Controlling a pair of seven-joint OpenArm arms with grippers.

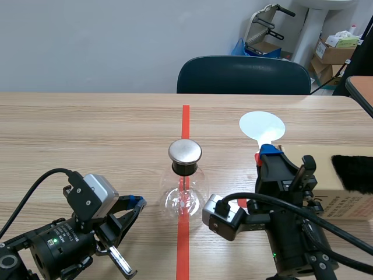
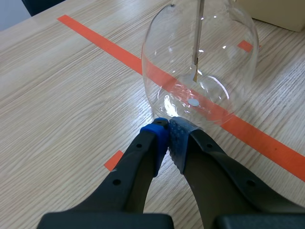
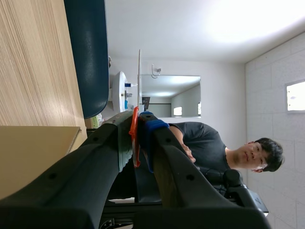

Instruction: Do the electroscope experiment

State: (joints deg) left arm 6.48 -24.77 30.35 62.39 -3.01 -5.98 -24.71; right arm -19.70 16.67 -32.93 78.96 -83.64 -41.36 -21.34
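Note:
The electroscope point(image 1: 185, 186), a clear glass flask with a round metal cap point(image 1: 185, 151), stands on the red tape line at the table's middle. My left gripper point(image 1: 139, 202) lies low at its left, shut on nothing. In the left wrist view its blue pads point(image 2: 162, 136) meet right at the flask's base point(image 2: 200, 71), where a thin metal strip hangs inside. My right gripper point(image 1: 268, 153) points about level, shut on the red handle point(image 3: 135, 138) of a white disc paddle point(image 1: 262, 125). The disc point(image 3: 139, 81) shows edge-on past the fingers.
A cardboard box point(image 1: 326, 181) with a black furry piece point(image 1: 352, 172) on it sits at the right, close behind my right arm. A dark chair point(image 1: 243, 74) stands across the table. A person point(image 3: 214, 143) appears in the right wrist view.

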